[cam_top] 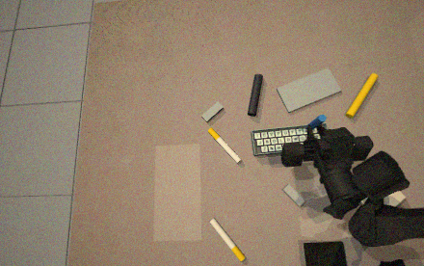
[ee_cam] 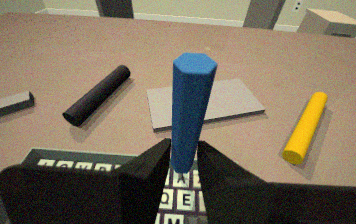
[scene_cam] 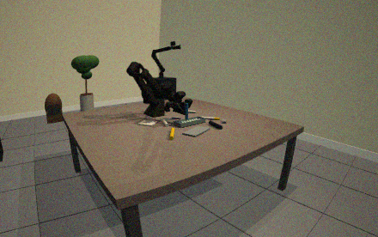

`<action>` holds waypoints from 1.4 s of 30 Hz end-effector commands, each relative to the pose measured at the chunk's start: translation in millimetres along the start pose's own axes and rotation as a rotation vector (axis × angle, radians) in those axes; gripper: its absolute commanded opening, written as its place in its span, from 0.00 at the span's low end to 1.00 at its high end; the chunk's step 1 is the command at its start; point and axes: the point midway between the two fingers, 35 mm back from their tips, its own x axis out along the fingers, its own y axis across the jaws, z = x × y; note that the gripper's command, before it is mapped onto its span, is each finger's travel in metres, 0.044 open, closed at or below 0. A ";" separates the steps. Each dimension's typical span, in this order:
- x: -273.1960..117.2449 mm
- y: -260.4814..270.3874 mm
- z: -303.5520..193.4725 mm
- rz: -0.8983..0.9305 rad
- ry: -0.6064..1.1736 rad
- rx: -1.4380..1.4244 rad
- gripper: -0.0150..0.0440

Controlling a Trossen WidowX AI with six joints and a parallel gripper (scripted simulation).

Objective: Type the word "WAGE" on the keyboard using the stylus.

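Top view: one gripper, fingers nearly closed, clamped on one blue stylus. Stylus is over the keyboard, one of those, lying on the one table.

Counts: two white-and-yellow sticks, an upper one and a lower one. One yellow rod. One black rod. One flat gray slab, between the two rods. Two small gray blocks: one left of the black rod in the top view, the other below the keyboard. One potted plant in the exterior view.

Hidden or hard to read: gripper and arm cover the keyboard's right part from the top. In the wrist view the stylus tip is hidden at the fingers, near the A key; can't tell if it touches a key. Q and E read below that, M is cut off by the frame. Pale piece partly behind the arm, shape unclear. Keyboard letters too small in the exterior view.
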 end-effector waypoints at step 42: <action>-40.9 45.1 21.2 0.009 0.008 -0.002 0.25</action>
